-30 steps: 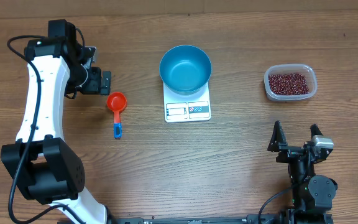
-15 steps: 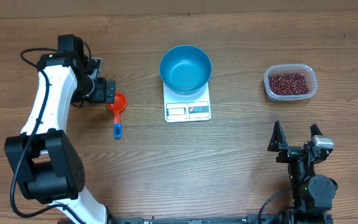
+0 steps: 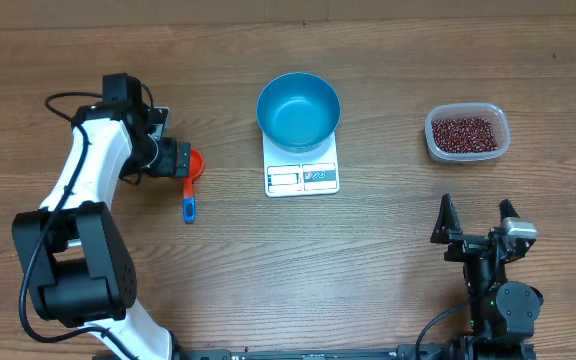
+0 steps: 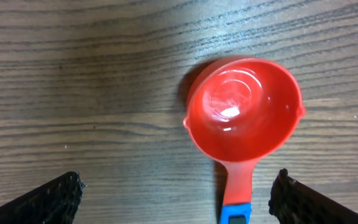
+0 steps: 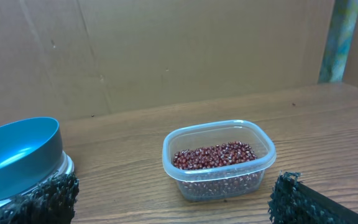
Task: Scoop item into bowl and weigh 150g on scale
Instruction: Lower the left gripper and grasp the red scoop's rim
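The left end effector [image 4: 176, 198] hangs wide over the red scoop [image 4: 244, 109]; the right end effector [image 5: 169, 200], equally wide, faces the beans [image 5: 213, 155].

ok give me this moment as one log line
left gripper: open, over red scoop | right gripper: open, holding nothing | bowl: empty, on scale | beans: in clear tub

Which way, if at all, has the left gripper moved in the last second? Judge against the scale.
Yes. The left gripper has moved closer to the scale and now hangs open over the red scoop.
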